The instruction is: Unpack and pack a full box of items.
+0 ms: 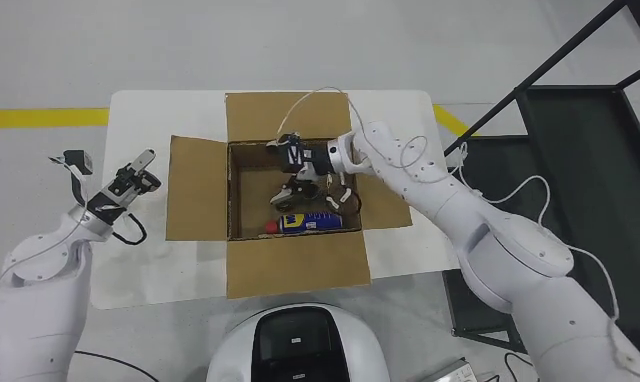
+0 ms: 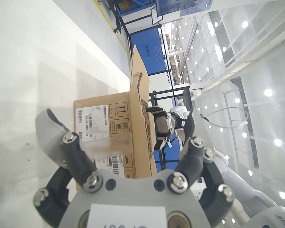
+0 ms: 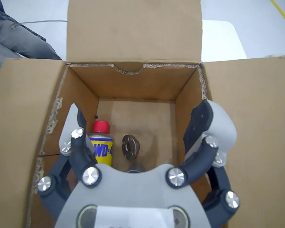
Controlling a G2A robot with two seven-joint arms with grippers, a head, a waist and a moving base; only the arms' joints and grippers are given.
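Right gripper hangs over the open box mid-table, fingers spread and empty, likely lining up on the spray can and metal disc inside. Left gripper hovers by the table's left edge, fingers spread, empty.

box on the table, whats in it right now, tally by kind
spray can: 1
metal flange: 1
total in the box: 2 clearly seen; a dark shape at the base of the right gripper is too hidden to count
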